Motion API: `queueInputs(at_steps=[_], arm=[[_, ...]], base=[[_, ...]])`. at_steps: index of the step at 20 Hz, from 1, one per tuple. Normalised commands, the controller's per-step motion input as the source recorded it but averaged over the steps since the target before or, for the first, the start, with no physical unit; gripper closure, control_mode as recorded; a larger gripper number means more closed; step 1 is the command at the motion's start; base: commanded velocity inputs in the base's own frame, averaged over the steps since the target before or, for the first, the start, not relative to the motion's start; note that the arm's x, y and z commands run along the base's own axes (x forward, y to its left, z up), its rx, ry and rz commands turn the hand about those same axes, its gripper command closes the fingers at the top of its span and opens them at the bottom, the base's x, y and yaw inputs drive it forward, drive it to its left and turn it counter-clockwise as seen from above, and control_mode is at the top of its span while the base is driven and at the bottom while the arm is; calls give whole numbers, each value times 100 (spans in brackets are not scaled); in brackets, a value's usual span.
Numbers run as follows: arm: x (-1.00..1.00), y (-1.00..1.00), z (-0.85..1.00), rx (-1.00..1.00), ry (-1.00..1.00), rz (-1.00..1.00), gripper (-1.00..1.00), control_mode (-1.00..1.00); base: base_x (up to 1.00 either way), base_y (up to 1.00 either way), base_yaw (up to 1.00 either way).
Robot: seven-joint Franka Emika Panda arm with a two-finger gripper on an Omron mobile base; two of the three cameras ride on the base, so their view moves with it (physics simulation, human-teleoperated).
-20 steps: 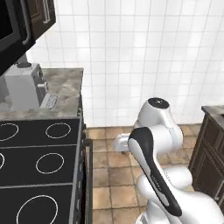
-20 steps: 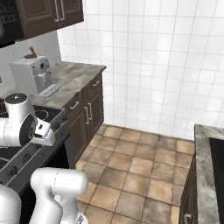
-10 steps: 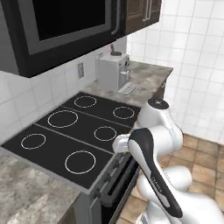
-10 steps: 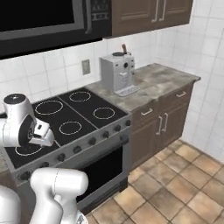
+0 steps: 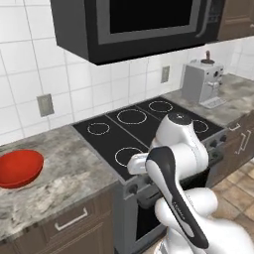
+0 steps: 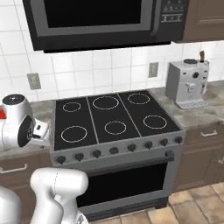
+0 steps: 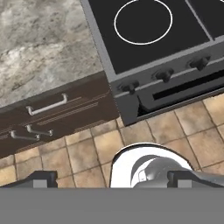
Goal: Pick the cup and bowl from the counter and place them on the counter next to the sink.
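My tool [image 7: 109, 177] hangs over the tiled floor [image 7: 144, 135] in front of the stove, pointing down; in the hand view its two dark tips sit far apart at the lower left and lower right, so it is spread wide and pinching nothing.

The bowl [image 5: 19, 167], glossy red and shallow, rests on the counter [image 5: 59, 173] at the far left of the left base view, well apart from the black stovetop [image 5: 144, 129] that starts just to its right. I cannot make out the cup anywhere.

Below the tips I see the counter's marbled edge, brown drawer fronts with silver handles [image 7: 47, 105], the stove's front corner with one white burner ring [image 7: 143, 21], and a row of dark knobs [image 7: 164, 75].

Farther right along the wall a grey coffee machine [image 6: 188, 84] stands on the counter beyond the stovetop, and a black microwave [image 6: 100, 19] hangs above the burners.
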Motion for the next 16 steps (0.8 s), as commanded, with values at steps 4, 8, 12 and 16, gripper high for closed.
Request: queueInputs(at_steps=[4,8,12,16], arm=[[0,0,0,0,0,0,-100,100],[0,0,0,0,0,0,-100,100],[0,0,0,0,0,0,-100,100],[0,0,0,0,0,0,-100,100]], base=[[0,50,23],[48,74,11],[100,52,19],[100,15,34]])
